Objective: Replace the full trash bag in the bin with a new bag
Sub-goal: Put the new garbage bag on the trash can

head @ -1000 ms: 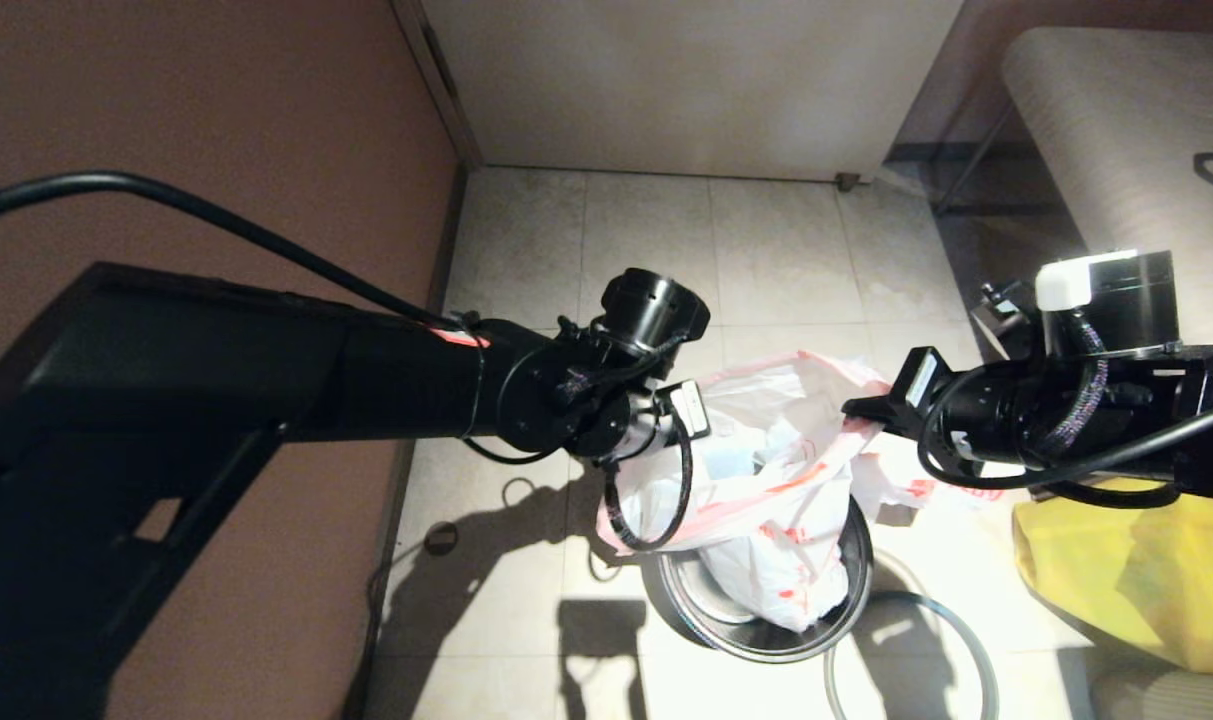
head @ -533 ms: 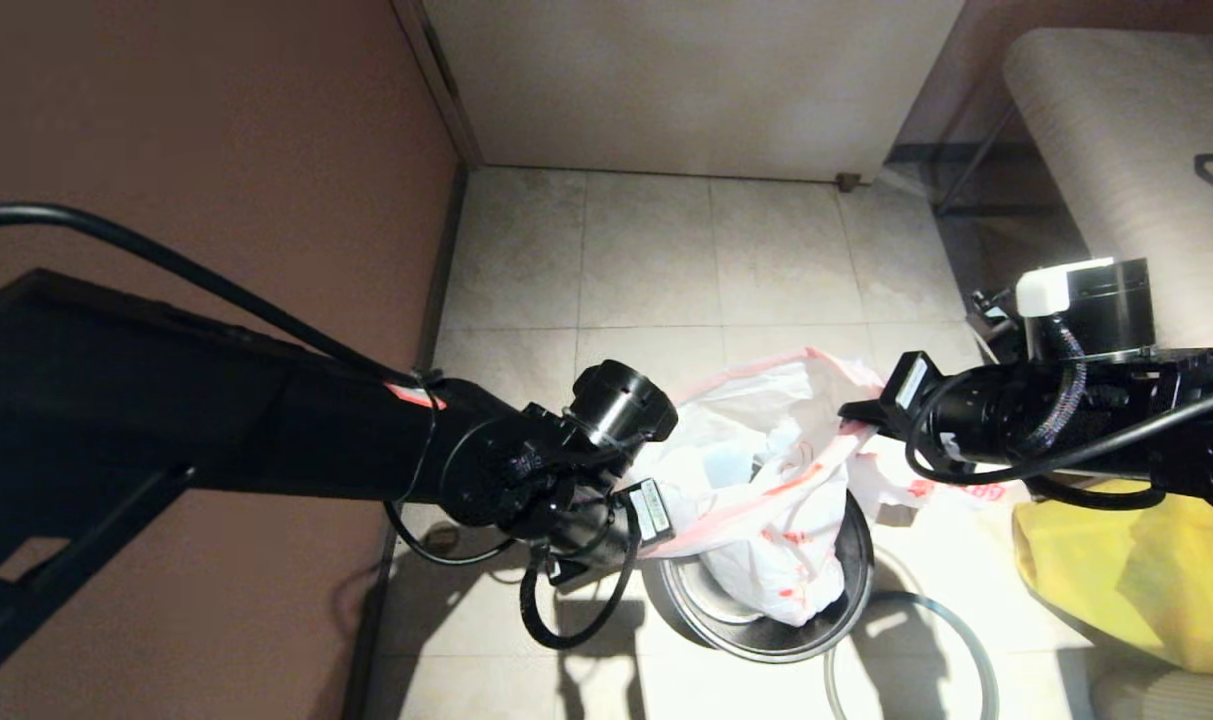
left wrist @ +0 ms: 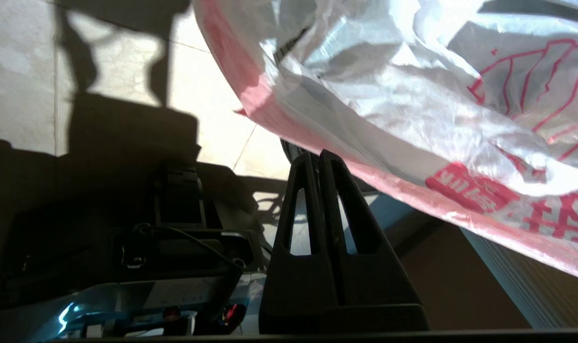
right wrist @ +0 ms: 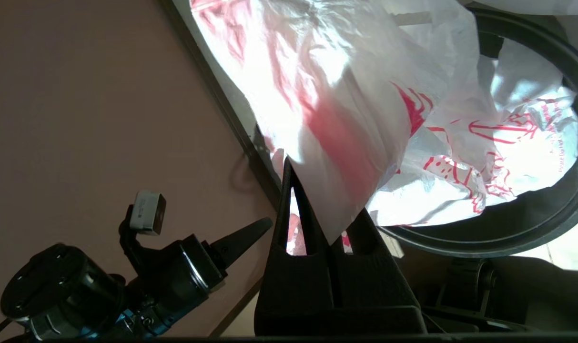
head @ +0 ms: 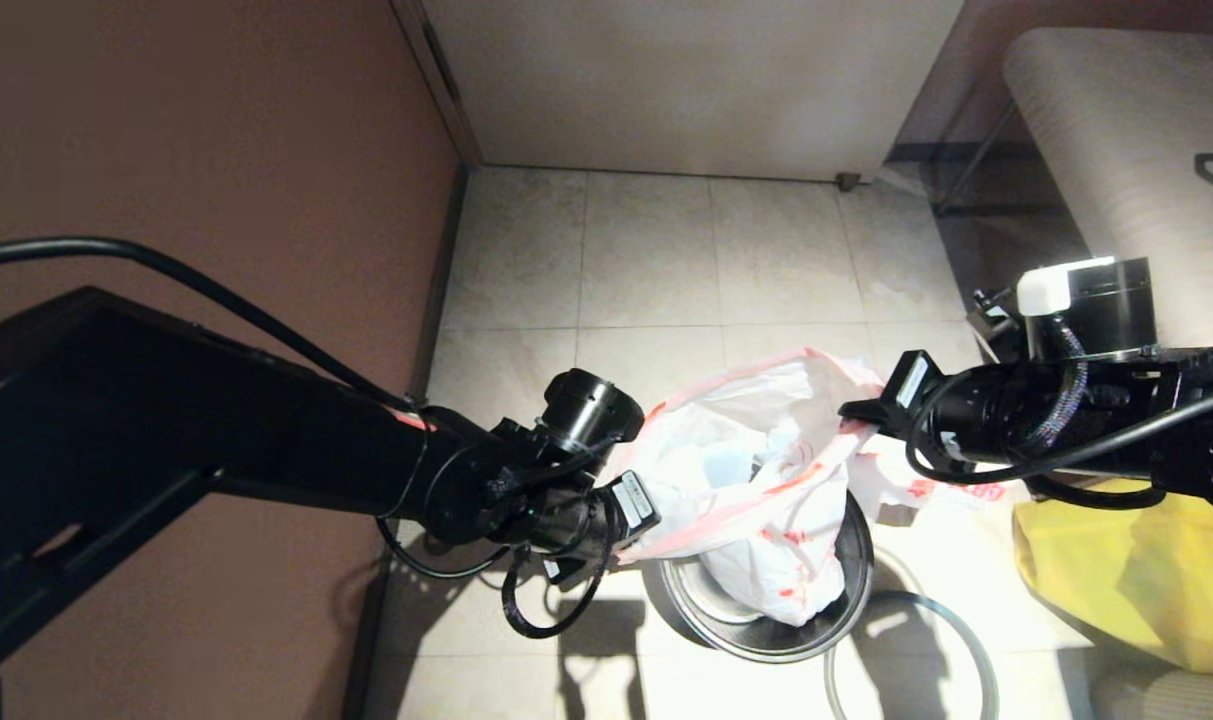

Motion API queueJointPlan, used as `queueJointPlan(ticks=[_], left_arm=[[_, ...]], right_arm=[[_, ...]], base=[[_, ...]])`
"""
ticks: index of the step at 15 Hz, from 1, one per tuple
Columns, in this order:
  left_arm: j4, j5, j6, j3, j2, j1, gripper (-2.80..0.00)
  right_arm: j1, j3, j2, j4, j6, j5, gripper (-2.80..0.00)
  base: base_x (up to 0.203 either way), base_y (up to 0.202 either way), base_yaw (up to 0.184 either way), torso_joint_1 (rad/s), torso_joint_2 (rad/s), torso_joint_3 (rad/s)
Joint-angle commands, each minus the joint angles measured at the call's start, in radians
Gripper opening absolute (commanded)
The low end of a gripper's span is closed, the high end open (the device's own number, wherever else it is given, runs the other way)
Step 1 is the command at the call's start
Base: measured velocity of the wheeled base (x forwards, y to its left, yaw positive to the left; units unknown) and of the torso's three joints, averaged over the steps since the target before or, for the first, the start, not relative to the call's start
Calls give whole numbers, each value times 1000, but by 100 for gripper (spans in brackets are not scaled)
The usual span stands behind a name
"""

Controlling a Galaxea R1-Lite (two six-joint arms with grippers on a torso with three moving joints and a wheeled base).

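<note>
My bag (head: 766,500) is translucent white plastic with a red drawstring hem and red print, its mouth stretched wide between my two sides and raised above the bin (head: 846,590). Its lower part hangs down inside the bin (crumpled, with red line drawings on it). Bluish shapes show faintly through the plastic near the top. The bin is small, round and black-bodied, standing upright on the tiled floor.
</note>
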Motion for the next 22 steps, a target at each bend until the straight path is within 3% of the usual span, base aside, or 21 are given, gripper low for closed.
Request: queueJointPlan(ticks=[1, 14, 17, 18, 22], left_arm=[[1, -6, -5, 19, -19, -2, 0], [-13, -16, -4, -52, 136, -12, 0], [-7, 1, 0, -142, 221, -11, 0], [-2, 6, 0, -166, 227, -12, -280], [-10, 4, -1, -169, 248, -13, -280]], right_arm=[[0, 1, -2, -2, 6, 1, -280], [1, -7, -6, -2, 9, 4, -280], [3, -5, -22, 0, 9, 8, -280], [1, -5, -26, 0, 9, 8, -280], [3, -4, -31, -2, 40, 9, -280]], base=[[0, 0, 0, 0, 0, 0], [0, 0, 0, 0, 0, 0], [0, 0, 0, 0, 0, 0], [0, 0, 0, 0, 0, 0], [0, 0, 0, 0, 0, 0]])
